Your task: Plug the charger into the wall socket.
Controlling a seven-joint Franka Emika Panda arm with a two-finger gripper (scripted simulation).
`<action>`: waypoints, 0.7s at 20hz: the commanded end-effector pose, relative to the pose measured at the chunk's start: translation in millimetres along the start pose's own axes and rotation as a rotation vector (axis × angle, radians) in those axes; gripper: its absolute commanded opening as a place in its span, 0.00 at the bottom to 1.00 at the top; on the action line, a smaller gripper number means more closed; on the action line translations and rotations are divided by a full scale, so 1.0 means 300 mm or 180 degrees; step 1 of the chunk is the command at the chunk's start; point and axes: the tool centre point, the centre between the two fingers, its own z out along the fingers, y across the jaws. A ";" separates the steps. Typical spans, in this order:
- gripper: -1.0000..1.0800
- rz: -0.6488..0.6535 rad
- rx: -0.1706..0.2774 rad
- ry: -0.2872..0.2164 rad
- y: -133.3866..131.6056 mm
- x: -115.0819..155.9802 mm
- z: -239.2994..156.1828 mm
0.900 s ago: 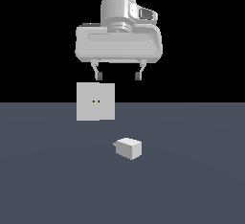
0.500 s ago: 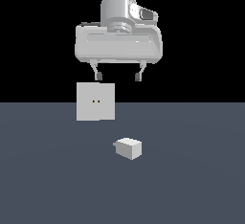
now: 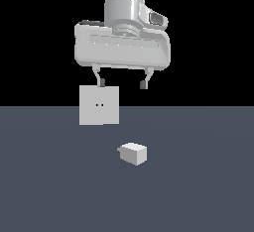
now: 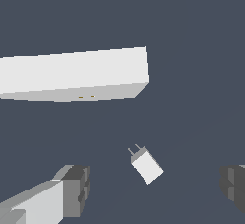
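The charger (image 3: 133,153) is a small white block lying on the dark grey floor, its short prong pointing toward the exterior view's left. It also shows in the wrist view (image 4: 147,165), with its prongs toward the socket. The wall socket (image 3: 99,105) is an upright white square plate with two tiny orange holes; the wrist view shows it from above (image 4: 76,77). My gripper (image 3: 122,83) hangs open and empty high above the floor, above the charger and just right of the socket's top edge. Its fingertips (image 4: 76,189) flank the charger in the wrist view.
The dark grey floor (image 3: 198,186) stretches around both objects. Nothing else shows against the black background.
The gripper has shifted slightly lower. The charger and the socket have not moved.
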 end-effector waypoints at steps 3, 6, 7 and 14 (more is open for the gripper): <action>0.96 -0.0254 0.0033 0.0107 0.002 -0.028 0.029; 0.96 -0.0431 0.0057 0.0182 0.004 -0.047 0.049; 0.96 -0.0488 0.0065 0.0206 0.005 -0.053 0.056; 0.96 -0.0857 0.0117 0.0361 0.013 -0.089 0.101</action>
